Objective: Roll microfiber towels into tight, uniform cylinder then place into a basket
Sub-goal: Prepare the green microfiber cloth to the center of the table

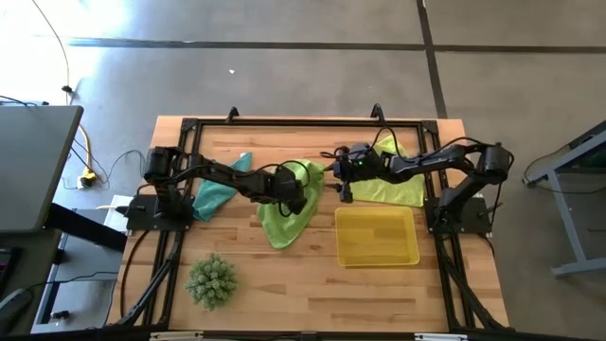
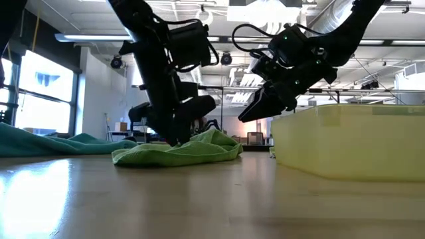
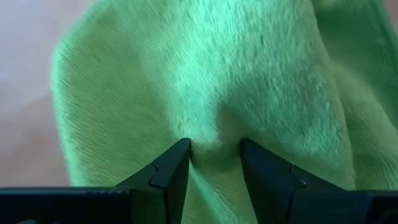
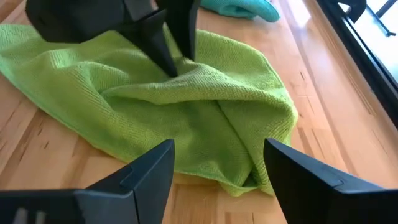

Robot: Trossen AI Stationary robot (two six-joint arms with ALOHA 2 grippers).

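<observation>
— Left gripper (image 3: pixel 214 163)?
— I see it part open at the green towel (image 1: pixel 284 213), which lies crumpled on the table (image 1: pixel 284 284).
— Right gripper (image 4: pixel 217 171)?
— Released, hovering just beside that towel; the basket (image 1: pixel 377 237) is near it.

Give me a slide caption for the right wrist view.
Open right gripper faces the crumpled bright green towel that the left gripper is at.

high: overhead, straight down | low: table-level | wrists: close; all share bright green towel (image 1: pixel 289 204)
</observation>
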